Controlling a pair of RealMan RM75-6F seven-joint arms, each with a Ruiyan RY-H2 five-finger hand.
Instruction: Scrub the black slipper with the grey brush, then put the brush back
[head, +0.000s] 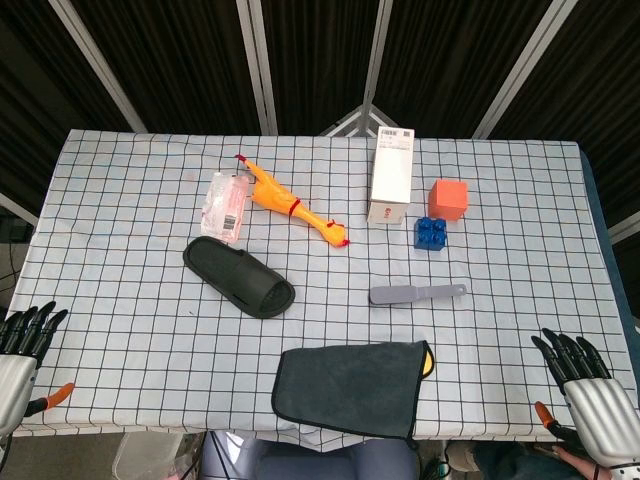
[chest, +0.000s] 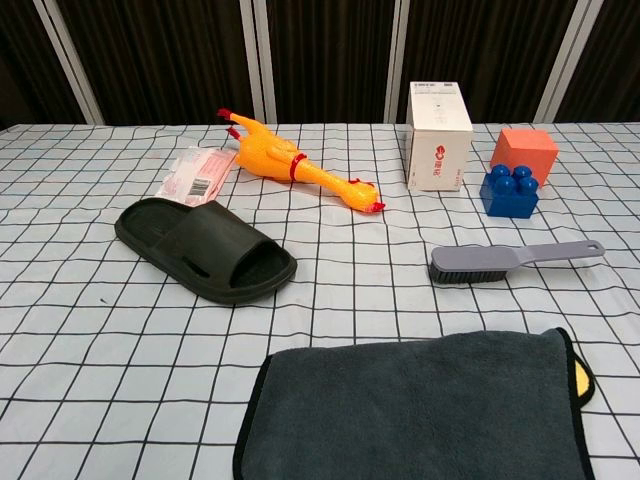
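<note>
Head view only: left hand at 8 o'clock, right hand at 4, both spread, empty. Grey plastic brush lies at 3 o'clock from black rubber slipper; dark grey cloth at 4 to 5.

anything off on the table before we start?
Only the dark cloth: it hangs over the table's near edge, one corner folded to show yellow. Slipper and brush lie flat, apart; nothing spilled or damaged.

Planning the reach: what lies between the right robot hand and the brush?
Only bare checked cloth between right robot hand and brush, per head view.
</note>
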